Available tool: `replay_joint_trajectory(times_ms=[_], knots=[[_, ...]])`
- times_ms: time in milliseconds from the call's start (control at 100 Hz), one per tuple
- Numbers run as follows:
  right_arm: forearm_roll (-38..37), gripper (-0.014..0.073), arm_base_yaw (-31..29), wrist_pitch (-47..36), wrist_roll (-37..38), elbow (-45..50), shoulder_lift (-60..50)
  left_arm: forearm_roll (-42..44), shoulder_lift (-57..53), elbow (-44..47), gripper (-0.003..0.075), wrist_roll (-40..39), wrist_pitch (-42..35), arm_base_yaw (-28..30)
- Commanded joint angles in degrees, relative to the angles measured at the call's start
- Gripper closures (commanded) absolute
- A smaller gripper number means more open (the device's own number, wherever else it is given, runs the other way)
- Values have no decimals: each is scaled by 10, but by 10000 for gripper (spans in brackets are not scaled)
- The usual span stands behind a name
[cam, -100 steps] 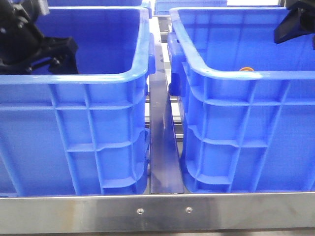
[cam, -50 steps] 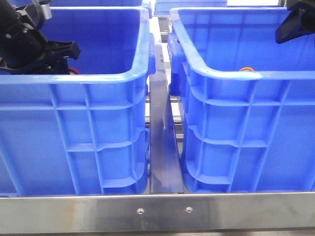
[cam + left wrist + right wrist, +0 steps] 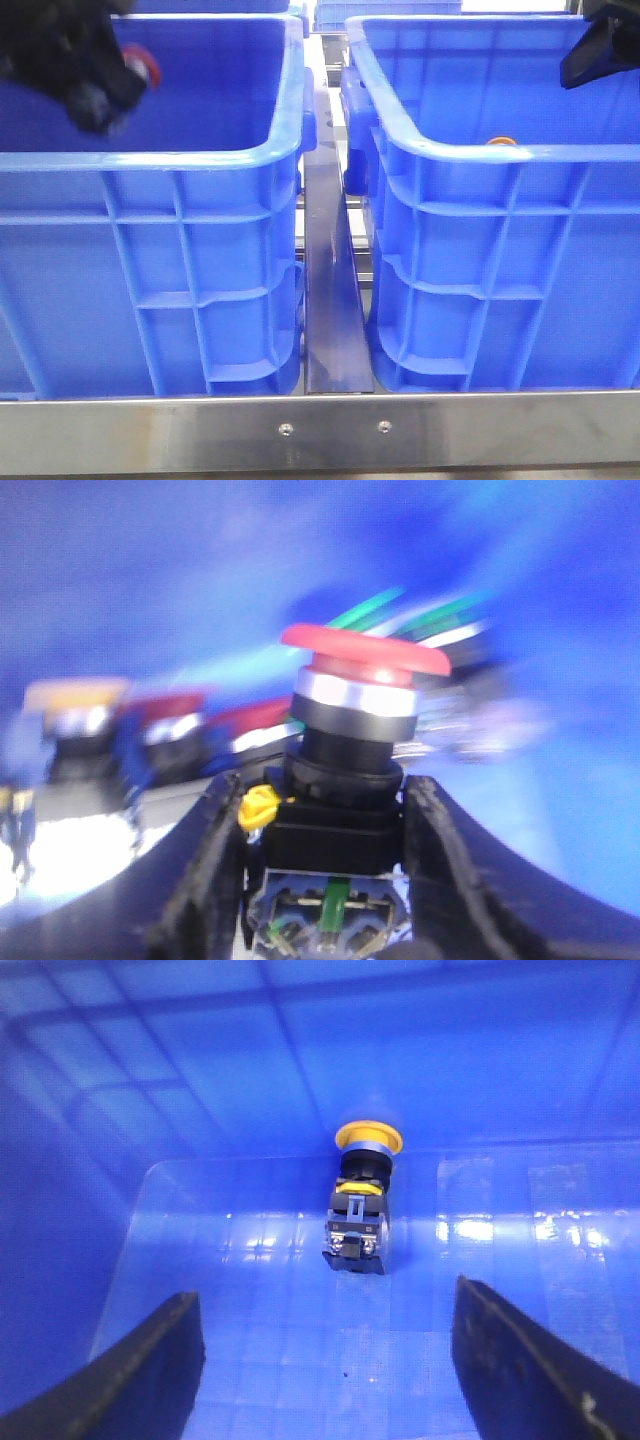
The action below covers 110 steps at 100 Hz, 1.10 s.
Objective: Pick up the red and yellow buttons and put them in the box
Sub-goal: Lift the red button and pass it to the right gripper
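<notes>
My left gripper (image 3: 325, 825) is shut on the black body of a red button (image 3: 362, 658), its red cap pointing away from the fingers. In the front view the left gripper (image 3: 105, 75) is blurred high over the left blue crate (image 3: 150, 160), with the red cap (image 3: 143, 68) at its tip. My right gripper (image 3: 325, 1360) is open and empty above the floor of the right blue crate (image 3: 500, 160). A yellow button (image 3: 362, 1200) lies on its side there, beyond the fingers. Its cap (image 3: 500, 142) just shows over the crate's near rim.
Several more buttons (image 3: 130, 730) with red and yellow caps show blurred in the left wrist view behind the held one. A metal divider (image 3: 330, 300) runs between the two crates. A metal rail (image 3: 320, 430) crosses the front edge.
My left gripper has risen out of the left crate, from near the rim to high above it, carrying the red button. The right arm has barely moved.
</notes>
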Motion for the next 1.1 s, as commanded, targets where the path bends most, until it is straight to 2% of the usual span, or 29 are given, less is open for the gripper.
replay_joint_trajectory(times_ms=[0,250,390,520,710,850,1090], knots=[[8,51,-3,6,-6,-14,-19,-53,-49,-16,741,54,-9,-16],[8,51,-3,81,-6,-14,-18,-180,-91,-16,741,200,20,-95],[20,51,-3,123,-6,-15,-18,-179,-93,-16,741,205,20,-150],[85,51,-3,207,-6,-25,-18,-173,-92,-16,741,215,18,-188],[224,51,-3,371,21,-49,-18,-172,-92,-16,741,215,18,-195],[224,51,9,416,66,-56,-17,-172,-92,-16,741,215,18,-195],[224,51,61,415,78,-69,-17,-172,-92,-16,741,215,17,-195]])
